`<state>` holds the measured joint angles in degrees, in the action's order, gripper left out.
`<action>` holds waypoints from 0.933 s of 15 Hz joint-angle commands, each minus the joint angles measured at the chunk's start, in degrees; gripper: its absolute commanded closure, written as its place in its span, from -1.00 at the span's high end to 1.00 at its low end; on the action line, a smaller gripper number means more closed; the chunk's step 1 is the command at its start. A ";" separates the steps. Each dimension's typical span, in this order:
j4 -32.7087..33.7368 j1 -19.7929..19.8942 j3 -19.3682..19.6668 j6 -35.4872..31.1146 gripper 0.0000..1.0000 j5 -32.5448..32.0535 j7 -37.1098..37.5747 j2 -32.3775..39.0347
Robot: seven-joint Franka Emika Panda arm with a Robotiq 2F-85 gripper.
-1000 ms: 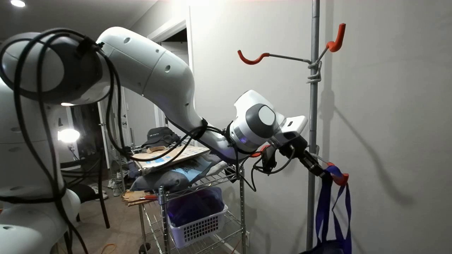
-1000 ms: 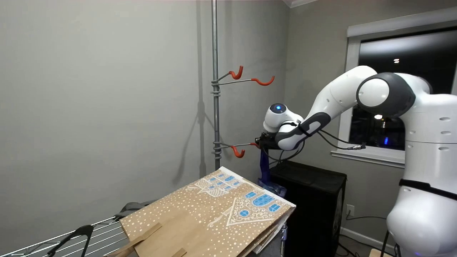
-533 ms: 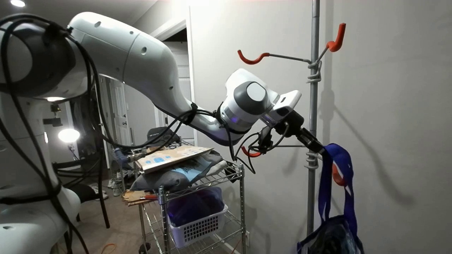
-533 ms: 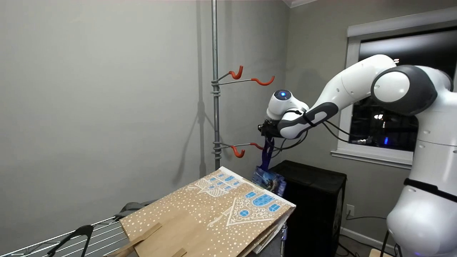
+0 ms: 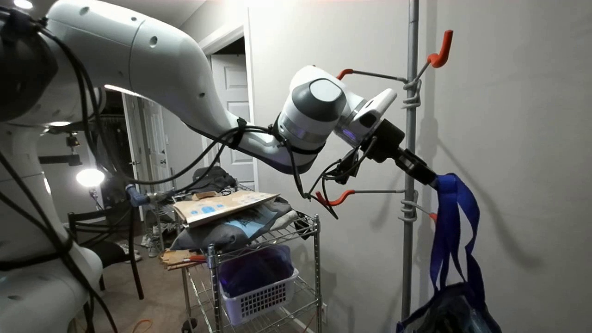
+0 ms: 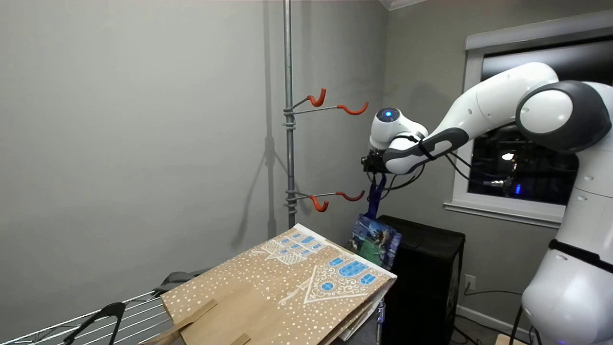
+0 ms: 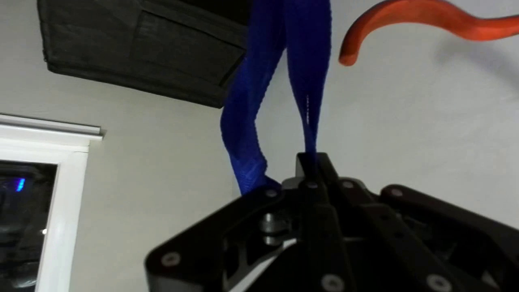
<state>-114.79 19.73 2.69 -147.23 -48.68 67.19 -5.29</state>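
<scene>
My gripper (image 5: 434, 180) is shut on the blue strap (image 5: 446, 226) of a bag; the strap also shows in the wrist view (image 7: 306, 61), pinched between the fingertips (image 7: 314, 160). The dark blue, printed bag (image 6: 376, 242) hangs below, and its lower part is cut off in an exterior view (image 5: 455, 314). A lower orange hook (image 6: 352, 197) on the grey pole (image 6: 289, 158) is just beside the strap, with a small gap. In an exterior view the strap covers most of an orange hook (image 5: 433, 216). An orange hook (image 7: 405, 12) also shows in the wrist view.
Upper orange hooks (image 6: 354, 110) project from the pole. A brown patterned paper bag (image 6: 268, 287) lies on a wire rack (image 5: 317, 268) above a white basket (image 5: 263, 300). A black box (image 6: 421, 239) stands behind the hanging bag. A window (image 6: 522, 120) is behind the arm.
My gripper has risen and moved away from the pole with the strap. The strap, earlier at the lower orange hook, now hangs apart from it, and more of the bag shows.
</scene>
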 commanded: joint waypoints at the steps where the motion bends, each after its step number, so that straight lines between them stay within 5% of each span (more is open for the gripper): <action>1: -2.94 -3.12 3.71 1.31 -0.99 2.55 -5.80 -4.32; 7: -8.05 -8.74 5.64 2.34 -0.99 21.11 -31.91 -13.03; 14: -3.63 -6.53 1.91 13.53 -0.99 24.32 -45.02 -22.26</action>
<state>-119.61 11.86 6.52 -138.28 -26.21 27.56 -24.06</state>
